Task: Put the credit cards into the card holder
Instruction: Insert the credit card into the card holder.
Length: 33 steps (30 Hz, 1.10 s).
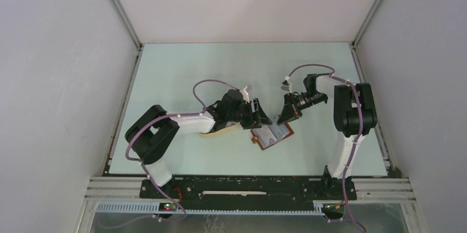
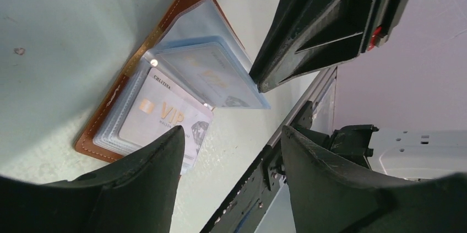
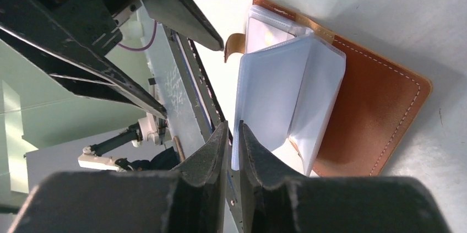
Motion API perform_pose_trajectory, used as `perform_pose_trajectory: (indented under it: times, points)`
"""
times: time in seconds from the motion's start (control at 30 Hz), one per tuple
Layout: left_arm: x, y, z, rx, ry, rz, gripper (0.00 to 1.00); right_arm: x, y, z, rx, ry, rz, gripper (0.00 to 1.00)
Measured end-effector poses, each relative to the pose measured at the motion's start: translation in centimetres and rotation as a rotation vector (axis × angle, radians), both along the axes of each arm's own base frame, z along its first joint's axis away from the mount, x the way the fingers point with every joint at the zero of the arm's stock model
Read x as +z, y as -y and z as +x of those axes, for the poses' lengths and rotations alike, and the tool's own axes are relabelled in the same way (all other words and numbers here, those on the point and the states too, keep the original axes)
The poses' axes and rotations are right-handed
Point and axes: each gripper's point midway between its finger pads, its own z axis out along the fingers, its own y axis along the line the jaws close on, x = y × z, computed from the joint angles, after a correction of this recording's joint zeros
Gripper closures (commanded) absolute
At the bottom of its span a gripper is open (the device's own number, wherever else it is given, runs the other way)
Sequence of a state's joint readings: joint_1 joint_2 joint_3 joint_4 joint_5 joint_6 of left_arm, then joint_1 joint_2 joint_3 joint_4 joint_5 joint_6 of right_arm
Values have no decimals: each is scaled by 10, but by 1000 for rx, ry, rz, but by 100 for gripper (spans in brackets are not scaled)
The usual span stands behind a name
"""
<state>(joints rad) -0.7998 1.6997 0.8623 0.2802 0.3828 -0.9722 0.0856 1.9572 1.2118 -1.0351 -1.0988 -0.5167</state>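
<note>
Left tool (image 1: 259, 113) and right tool (image 1: 286, 114) face each other from above, tips near together just over the card holder (image 1: 270, 136), which lies open near the middle of the pale bench (image 1: 193, 68). The left arm reaches in low with its elbow bent. Under its forearm sits a cream tray (image 1: 220, 130). The right arm stands tall at its base and folds down towards the holder. White walls (image 1: 55, 51) close in the bench on three sides, and a metal rail (image 1: 248, 180) runs along the near edge.

At the left wrist, that tool's fingers (image 2: 143, 172) are spread wide and grip nothing. Beyond them the brown holder lies flat on the bench. A whitish VIP credit card (image 2: 159, 117) sits in its lower pocket. A fan of clear sleeves (image 2: 215, 76) rises above it, and one sleeve shows a second card with tan lettering. The right tool's dark tip touches the edge of the top sleeve.

At the right wrist, the fingers (image 3: 212, 150) are pressed nearly together, pinching the free edge of one clear sleeve and lifting it off the brown leather (image 3: 374, 106). The left tool's spread fingers show at upper left.
</note>
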Motion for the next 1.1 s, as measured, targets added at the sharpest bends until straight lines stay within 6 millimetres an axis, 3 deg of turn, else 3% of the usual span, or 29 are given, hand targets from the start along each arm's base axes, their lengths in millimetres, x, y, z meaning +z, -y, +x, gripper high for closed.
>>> perform_pose_trajectory:
  times: [0.33, 0.73, 1.1]
  points:
    - [-18, 9, -3, -6, -88, 4, 29, -5, -1, -2, 1, -55, 5, 90]
    - [-18, 20, 5, -6, -105, -5, 26, -8, -7, -7, 25, -66, 3, 87]
    - [-37, 19, 4, -1, -163, 49, 26, -9, -10, -8, 36, -70, 2, 88]
